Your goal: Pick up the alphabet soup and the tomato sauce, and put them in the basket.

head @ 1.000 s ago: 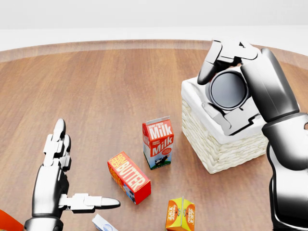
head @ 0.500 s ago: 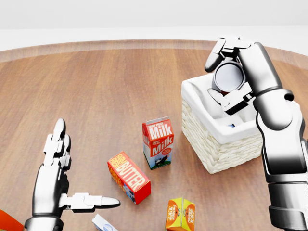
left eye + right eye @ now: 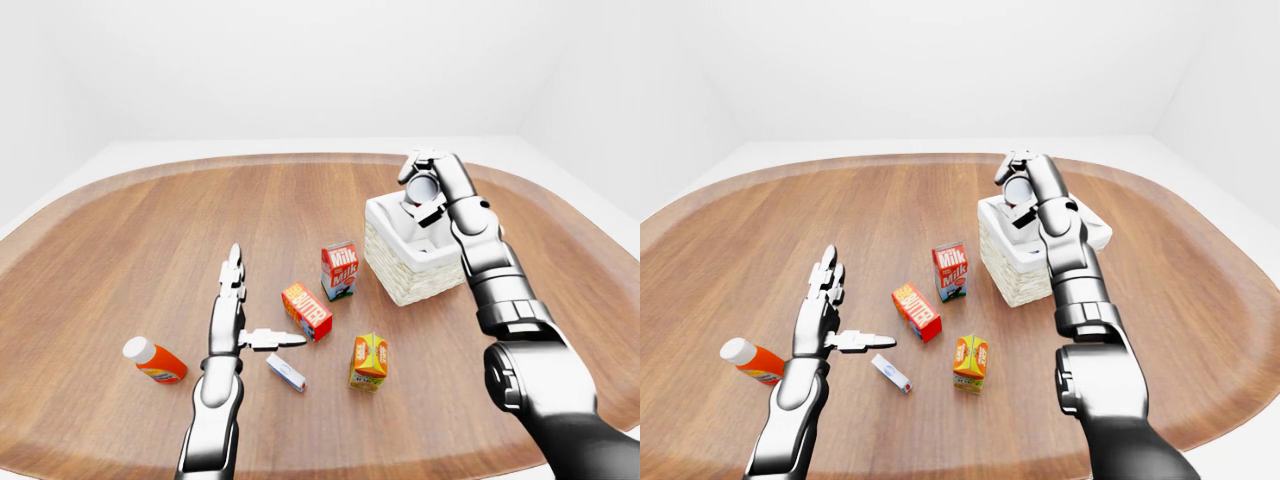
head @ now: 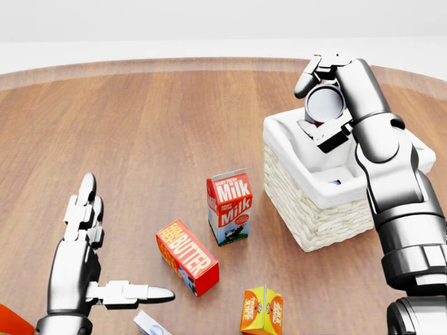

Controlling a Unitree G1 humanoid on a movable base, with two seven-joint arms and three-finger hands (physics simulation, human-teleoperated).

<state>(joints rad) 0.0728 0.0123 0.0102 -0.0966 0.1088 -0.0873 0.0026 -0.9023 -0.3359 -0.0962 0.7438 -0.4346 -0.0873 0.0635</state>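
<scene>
R hand [image 4: 327, 98]: fingers curled round a can [image 4: 325, 105], gripping it by the side, flat grey end facing the camera in head view. Label not readable, so can't tell if it's the soup or the sauce. Can sits in the fingers above the basket [image 4: 307, 223], over the part of the opening nearest the top of the head view; lower finger sits just at the white liner rim. Can't tell if the can touches the liner. Inside the basket, below the fingers, a small dark-blue bit shows at the liner wall, too small to ID.

L hand [image 4: 84, 244]: fingers spread flat and straight, thumb stuck out to the right, holding nothing, hovering low over the wooden table [image 4: 140, 125], well apart from the basket.

Just right of the L thumb tip: butter box [image 4: 187, 257], lying tilted. Past it, toward the basket: milk carton [image 4: 230, 207], upright, near the basket's left wall but not touching. Below the thumb: small white-blue box [image 3: 286, 372], lying flat. Right of that: orange-yellow carton [image 4: 262, 310], upright. Left of the L wrist: orange bottle w/ white cap [image 3: 154, 361], on its side.
</scene>
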